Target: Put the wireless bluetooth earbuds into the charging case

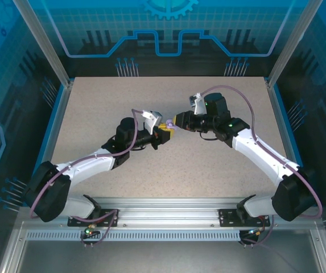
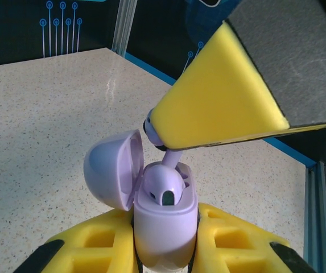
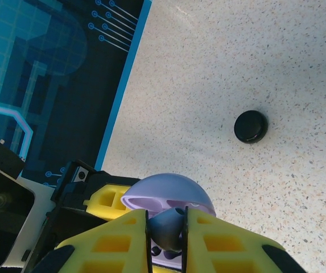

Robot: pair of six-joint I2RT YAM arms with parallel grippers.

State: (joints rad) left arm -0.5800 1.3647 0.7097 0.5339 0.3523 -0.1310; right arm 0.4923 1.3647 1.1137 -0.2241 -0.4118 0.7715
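In the left wrist view my left gripper (image 2: pixel 164 222) is shut on the base of an open lavender charging case (image 2: pixel 165 227), its lid (image 2: pixel 110 170) swung to the left. One lavender earbud (image 2: pixel 164 183) sits in the case. My right gripper (image 3: pixel 166 220) is shut on a second lavender earbud (image 3: pixel 165 228), held right over the case's other slot with the stem (image 2: pixel 174 157) pointing down into it. From above, the left gripper (image 1: pixel 163 134) and the right gripper (image 1: pixel 177 121) meet at the case (image 1: pixel 167 124) mid-table.
A round black case (image 3: pixel 251 126) lies shut on the speckled table (image 3: pixel 219 68), apart from both grippers. Blue-edged walls (image 1: pixel 60 108) border the tabletop on the left and right. The right arm's cable (image 1: pixel 231 90) loops above its wrist.
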